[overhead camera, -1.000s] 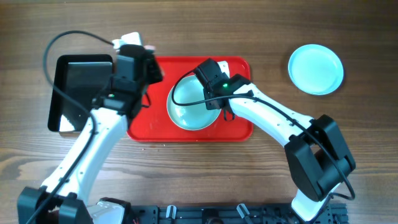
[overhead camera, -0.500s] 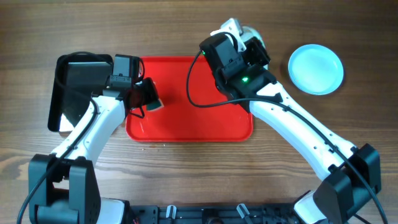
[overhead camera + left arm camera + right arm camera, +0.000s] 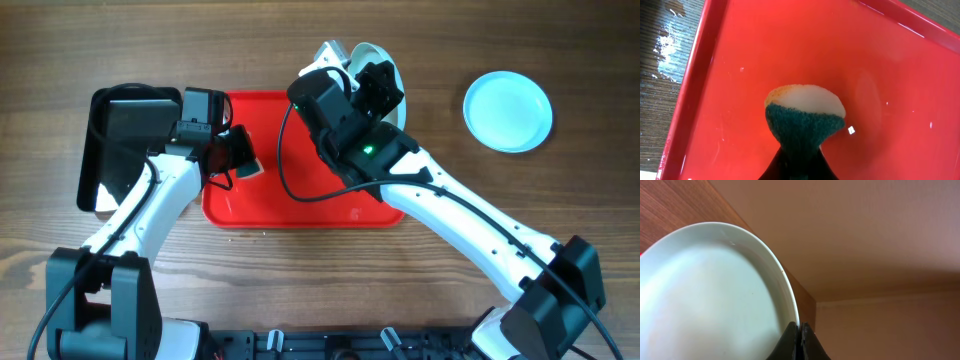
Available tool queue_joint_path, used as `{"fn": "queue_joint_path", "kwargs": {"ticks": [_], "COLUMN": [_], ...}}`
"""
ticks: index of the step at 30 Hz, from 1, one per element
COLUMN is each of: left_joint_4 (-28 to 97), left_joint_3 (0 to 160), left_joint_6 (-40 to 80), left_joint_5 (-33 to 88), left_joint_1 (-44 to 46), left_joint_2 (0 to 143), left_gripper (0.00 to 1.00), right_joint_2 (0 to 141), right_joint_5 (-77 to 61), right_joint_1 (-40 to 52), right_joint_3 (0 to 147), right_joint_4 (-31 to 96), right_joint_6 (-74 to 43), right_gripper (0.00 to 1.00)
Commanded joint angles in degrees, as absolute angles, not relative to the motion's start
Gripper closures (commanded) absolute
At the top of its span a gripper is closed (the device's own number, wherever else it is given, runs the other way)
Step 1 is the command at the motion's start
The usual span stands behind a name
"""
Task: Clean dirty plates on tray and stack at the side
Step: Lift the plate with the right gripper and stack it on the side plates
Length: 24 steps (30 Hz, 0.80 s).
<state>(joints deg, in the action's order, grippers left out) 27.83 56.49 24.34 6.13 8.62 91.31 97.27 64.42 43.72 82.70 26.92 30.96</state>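
Note:
The red tray (image 3: 300, 205) lies at the table's centre with no plate on it. My right gripper (image 3: 378, 85) is shut on the rim of a pale blue plate (image 3: 384, 55) and holds it tilted on edge above the tray's far right corner. In the right wrist view the jaws (image 3: 801, 332) pinch the plate's rim (image 3: 715, 295). My left gripper (image 3: 238, 152) is shut on a green and white sponge (image 3: 250, 168) low over the tray's left part. The sponge (image 3: 805, 117) and wet tray (image 3: 890, 75) also show in the left wrist view. Another pale blue plate (image 3: 507, 110) lies on the table at the right.
A glossy black tray (image 3: 130, 130) stands left of the red tray, under my left arm. Water drops lie on the wooden table (image 3: 665, 45) beside the red tray's rim.
My right gripper has lifted the plate off the red tray to its far right corner and tilted it on edge, then shifted slightly left. My left gripper drew back with the sponge to the tray's left part.

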Motion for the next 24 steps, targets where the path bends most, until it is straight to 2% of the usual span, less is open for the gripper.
{"fn": "queue_joint_path", "kwargs": {"ticks": [1, 5, 6, 9, 12, 15, 21, 24], "left_joint_4": [27.5, 27.6, 27.7, 28.1, 28.0, 28.0, 27.9, 27.9], "left_joint_3": [56.1, 56.1, 56.1, 56.1, 56.1, 56.1, 56.1, 56.1], "left_joint_6": [24.7, 24.7, 24.7, 24.7, 24.7, 24.7, 24.7, 24.7], "left_joint_5": [7.0, 7.1, 7.0, 7.0, 7.0, 7.0, 7.0, 7.0], "left_joint_1": [8.6, 8.6, 8.6, 8.6, 8.6, 8.6, 8.6, 8.6], "left_joint_2": [91.9, 91.9, 91.9, 91.9, 91.9, 91.9, 91.9, 91.9], "left_gripper": [0.95, 0.95, 0.95, 0.95, 0.95, 0.95, 0.95, 0.96], "right_joint_2": [96.9, 96.9, 96.9, 96.8, 96.5, 96.5, 97.0, 98.1], "right_joint_5": [66.0, 59.4, 51.3, 30.2, 6.1, -6.8, -17.4, -17.8], "right_joint_1": [43.8, 41.6, 38.9, 30.0, 19.1, 9.3, -10.1, -17.9], "right_joint_3": [83.6, 83.6, 83.6, 83.6, 83.6, 83.6, 83.5, 83.1], "right_joint_4": [26.7, 31.4, 35.7, 40.9, 41.3, 41.9, 43.0, 43.5], "right_joint_6": [29.0, 13.6, 5.6, -4.8, -5.3, -6.2, -2.9, -0.8], "right_gripper": [0.96, 0.96, 0.96, 0.96, 0.96, 0.96, 0.96, 0.96]}}
